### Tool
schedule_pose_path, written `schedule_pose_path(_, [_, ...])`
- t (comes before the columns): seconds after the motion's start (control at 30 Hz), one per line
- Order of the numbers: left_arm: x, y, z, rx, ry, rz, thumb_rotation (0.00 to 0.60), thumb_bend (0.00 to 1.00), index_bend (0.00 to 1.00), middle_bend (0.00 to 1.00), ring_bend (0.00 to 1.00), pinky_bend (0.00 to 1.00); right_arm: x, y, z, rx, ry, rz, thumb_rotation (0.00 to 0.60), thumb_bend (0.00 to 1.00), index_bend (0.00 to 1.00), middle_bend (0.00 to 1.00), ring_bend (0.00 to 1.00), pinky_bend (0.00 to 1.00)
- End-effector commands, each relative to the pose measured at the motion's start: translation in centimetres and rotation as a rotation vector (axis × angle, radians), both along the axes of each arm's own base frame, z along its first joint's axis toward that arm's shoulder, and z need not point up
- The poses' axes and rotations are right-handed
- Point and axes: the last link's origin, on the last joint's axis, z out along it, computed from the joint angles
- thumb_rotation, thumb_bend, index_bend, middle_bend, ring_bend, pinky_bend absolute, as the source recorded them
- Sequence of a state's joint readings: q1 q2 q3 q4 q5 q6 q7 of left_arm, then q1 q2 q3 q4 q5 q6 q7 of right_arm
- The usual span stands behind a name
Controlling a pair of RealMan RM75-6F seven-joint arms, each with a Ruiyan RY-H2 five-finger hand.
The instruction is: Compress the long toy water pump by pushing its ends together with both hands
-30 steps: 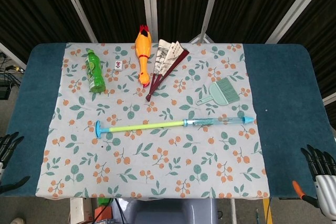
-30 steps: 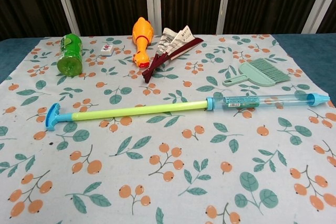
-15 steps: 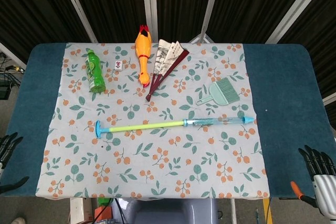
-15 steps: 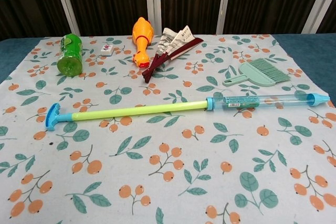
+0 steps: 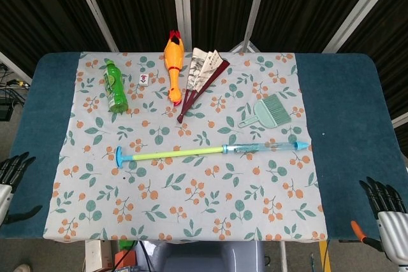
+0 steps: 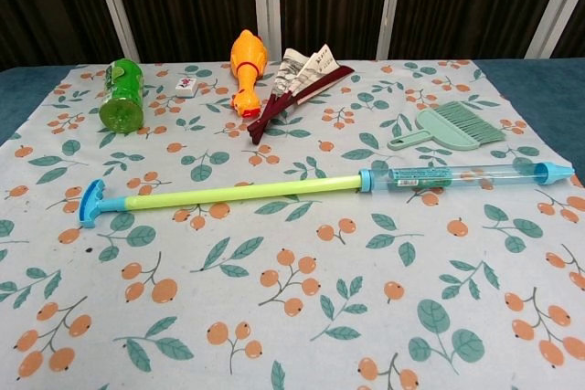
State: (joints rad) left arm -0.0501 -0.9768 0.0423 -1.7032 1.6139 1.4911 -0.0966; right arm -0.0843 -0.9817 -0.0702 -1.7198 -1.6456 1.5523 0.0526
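Observation:
The long toy water pump (image 5: 210, 151) lies fully extended across the floral cloth, left to right. Its blue T-handle (image 5: 119, 157) is at the left end, a yellow-green rod (image 6: 238, 193) runs to a clear blue barrel (image 6: 457, 173), and the pointed tip (image 5: 302, 145) is at the right end. My left hand (image 5: 11, 179) shows at the head view's far left edge, over the table, fingers spread and empty. My right hand (image 5: 386, 211) sits at the bottom right corner, off the table's edge, fingers apart and empty. Neither hand appears in the chest view.
Behind the pump lie a green bottle (image 5: 115, 86), a small white tile (image 5: 146, 79), an orange rubber chicken (image 5: 173, 65), a folded fan (image 5: 201, 78) and a teal hand brush (image 5: 269, 111). Blue table (image 5: 344, 119) surface flanks the cloth on both sides.
My left hand has moved slightly at the left edge. My right hand has sunk a little lower at the bottom right. The pump has not moved.

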Motion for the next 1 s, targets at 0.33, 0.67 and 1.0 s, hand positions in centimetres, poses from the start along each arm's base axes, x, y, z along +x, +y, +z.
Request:
schedule_pose_path(0.33, [5.5, 8.5, -4.3, -0.08, 0.042, 0.002, 0.6, 0.21, 0.19, 0.06, 0.0, 0.05, 0.0, -0.2, -0.2, 0.02, -0.007, -0.015, 0.6, 0.33, 0.0, 0.0, 0.0, 0.0])
schedule_pose_path(0.67, [10.6, 13.7, -9.7, -0.144, 0.088, 0.026, 0.6, 0.25, 0.38, 0.1, 0.0, 0.05, -0.2, -0.2, -0.2, 0.036, -0.016, -0.027, 0.6, 0.33, 0.0, 0.0, 0.0, 0.0])
schedule_pose_path(1.0, [13.5, 16.1, -15.3, -0.187, 0.153, 0.087, 0.6, 0.34, 0.43, 0.12, 0.0, 0.05, -0.3, -0.3, -0.2, 0.053, -0.033, -0.042, 0.6, 0.33, 0.0, 0.0, 0.0, 0.0])
